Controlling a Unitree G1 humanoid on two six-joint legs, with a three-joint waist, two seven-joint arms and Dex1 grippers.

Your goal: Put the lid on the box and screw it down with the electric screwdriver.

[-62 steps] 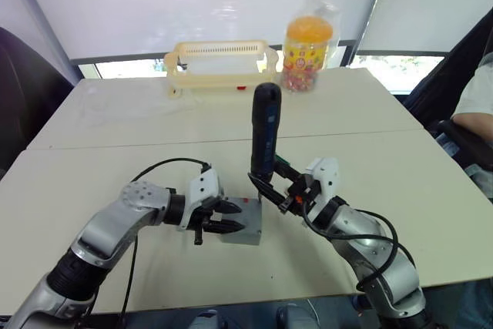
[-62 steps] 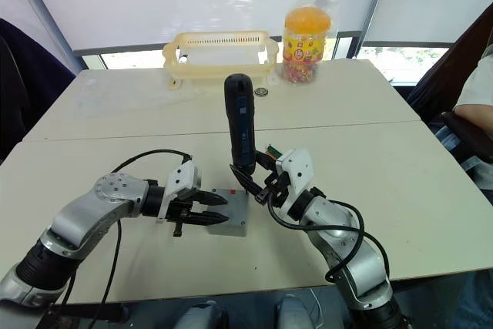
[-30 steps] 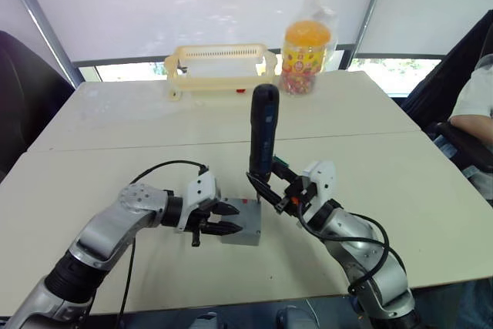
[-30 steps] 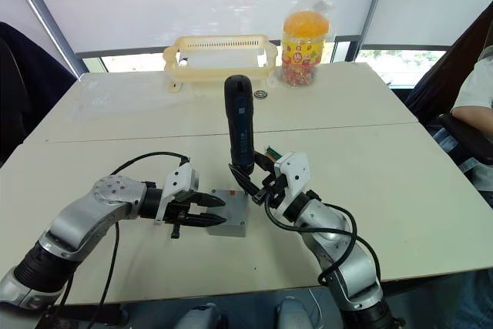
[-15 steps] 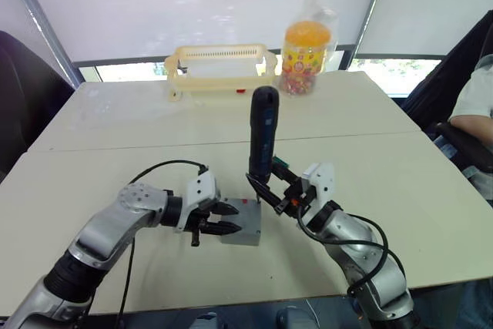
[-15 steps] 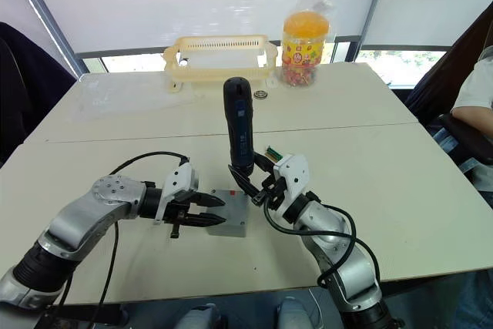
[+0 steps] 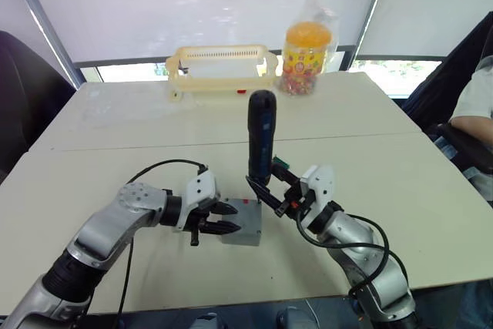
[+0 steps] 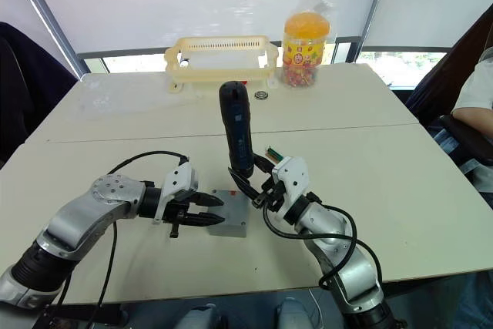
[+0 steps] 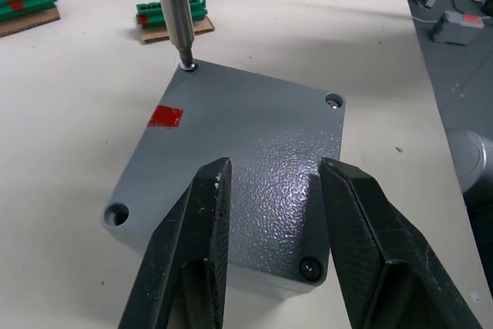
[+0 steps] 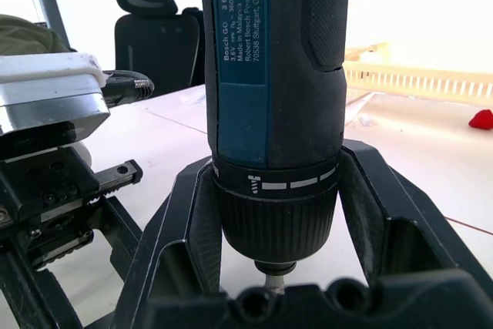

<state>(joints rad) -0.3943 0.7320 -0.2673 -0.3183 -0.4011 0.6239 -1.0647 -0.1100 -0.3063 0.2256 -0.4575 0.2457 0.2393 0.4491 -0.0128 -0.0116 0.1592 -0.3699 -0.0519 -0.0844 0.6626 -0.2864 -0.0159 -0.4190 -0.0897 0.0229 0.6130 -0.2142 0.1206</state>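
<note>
The cream table (image 7: 400,182) is taken in first, with the slotted basket (image 7: 219,67) and the snack jar (image 7: 308,45) at its far edge, well apart from the box (image 7: 245,223), which sits near the front edge between the two arms. The lid (image 9: 246,182) is already seated flat on the box, its textured grey face marked by a red patch, and screws are seen in at least two corners. The electric screwdriver (image 7: 261,138) is clamped by the right gripper (image 8: 258,188) above the box at its far right corner, its long axis nearly upright, and the bit (image 9: 174,9) is planted on the far corner screw (image 9: 187,66) of the lid. The left gripper (image 7: 218,219) is held spread at the box's left side, fingertips (image 9: 212,213) over the lid's near edge, pinching nothing. Driving that corner is judged to be the step in hand; the bit must be kept square over the screw.
</note>
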